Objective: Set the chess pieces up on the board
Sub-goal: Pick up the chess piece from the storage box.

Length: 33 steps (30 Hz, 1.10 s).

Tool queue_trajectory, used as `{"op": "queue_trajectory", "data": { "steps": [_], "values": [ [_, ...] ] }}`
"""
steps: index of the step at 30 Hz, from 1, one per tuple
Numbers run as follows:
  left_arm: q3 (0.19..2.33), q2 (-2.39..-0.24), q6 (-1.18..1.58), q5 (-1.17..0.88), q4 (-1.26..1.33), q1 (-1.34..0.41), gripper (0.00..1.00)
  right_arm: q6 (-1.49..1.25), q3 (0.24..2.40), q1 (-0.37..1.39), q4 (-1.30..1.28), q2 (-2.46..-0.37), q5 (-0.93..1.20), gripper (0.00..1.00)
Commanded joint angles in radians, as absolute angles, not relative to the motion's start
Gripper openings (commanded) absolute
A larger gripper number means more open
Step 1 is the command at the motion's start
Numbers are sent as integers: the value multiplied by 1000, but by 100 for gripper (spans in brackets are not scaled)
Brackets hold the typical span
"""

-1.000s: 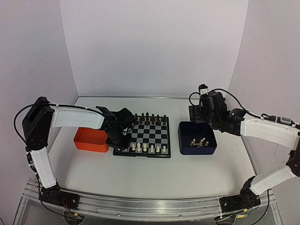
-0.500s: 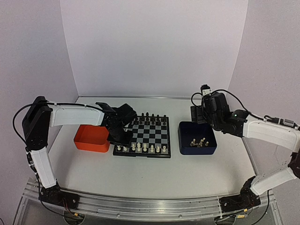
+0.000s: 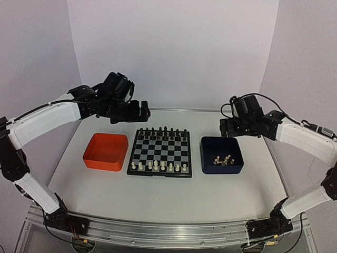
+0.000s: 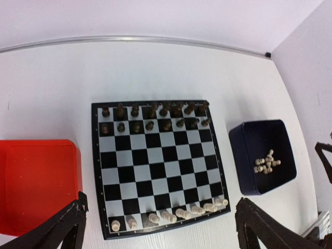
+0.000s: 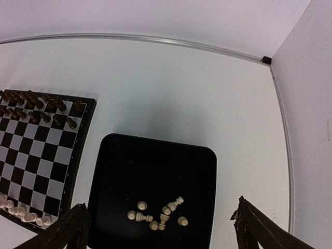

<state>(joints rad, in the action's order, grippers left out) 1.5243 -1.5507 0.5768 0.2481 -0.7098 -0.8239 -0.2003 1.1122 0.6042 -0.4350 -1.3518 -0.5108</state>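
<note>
left tool (image 3: 138, 112) spread, high above board (image 3: 160, 153) far edge | right tool (image 3: 227, 128) spread, over chess pieces (image 3: 222, 159) in blue tray (image 3: 221, 169)

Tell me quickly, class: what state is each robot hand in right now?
Left hand: open, holding nothing.
Right hand: open, holding nothing.

Both arms held aloft, jaws spread wide.
The left arm (image 3: 50, 117) is stretched from the left edge toward upper centre, with the left gripper (image 3: 139, 111) opened; the right arm (image 3: 303, 139) is bent at centre right, with the right gripper (image 3: 227, 128) likewise opened.
</note>
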Motion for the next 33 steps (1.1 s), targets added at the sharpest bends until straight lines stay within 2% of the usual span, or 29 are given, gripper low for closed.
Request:
{"op": "queue_trajectory", "data": {
  "steps": [1,4,13,23,33],
  "values": [
    [1517,-1554,590,262,-627,-732,100,-300,1203,477,-680,-1439,-172,90],
    [1503,-1568,605,236,-611,-696,100,-289,1231,438,-722,-1511,-66,85],
    [1493,-1612,635,242,-622,-673,100,-212,1356,433,-738,-1756,-109,66],
    [1485,-1655,662,253,-645,-666,100,-194,1425,434,-743,-1931,-86,37],
    [1501,-1685,648,249,-651,-660,100,-225,1429,434,-766,-2001,-47,32]
  ]
}}
